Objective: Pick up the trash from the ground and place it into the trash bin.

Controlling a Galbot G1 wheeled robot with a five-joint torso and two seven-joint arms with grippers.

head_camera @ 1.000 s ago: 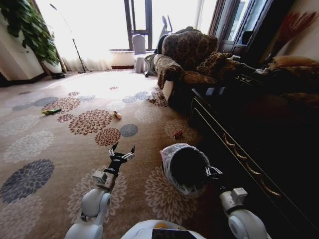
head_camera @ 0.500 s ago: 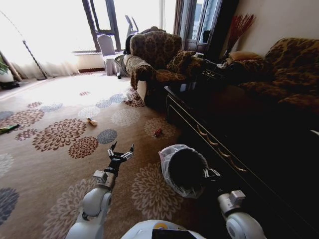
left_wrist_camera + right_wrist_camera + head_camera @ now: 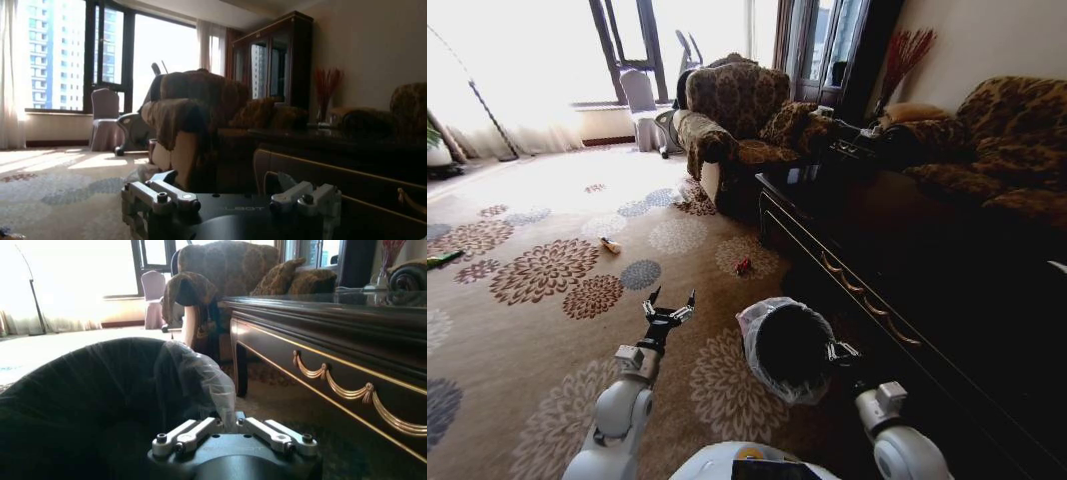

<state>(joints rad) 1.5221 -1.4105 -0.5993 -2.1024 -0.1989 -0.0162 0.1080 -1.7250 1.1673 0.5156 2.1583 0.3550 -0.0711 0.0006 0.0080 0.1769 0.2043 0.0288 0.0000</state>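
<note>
Black trash bin hangs pinched in the right gripper; left gripper gapes empty, red can beyond the bin unpicked.

A tan carpet patterned with large brown, grey and white flower medallions fills the lower left of the head view. At upper centre stands a brown floral upholstered armchair with a matching cushion. Behind it, upper left of centre, sits a pale grey chair before bright tall windows. A long dark wooden cabinet with gold swag trim runs down the right side. A vase of reddish dried stems stands at upper right, beside a second brown floral sofa.
</note>
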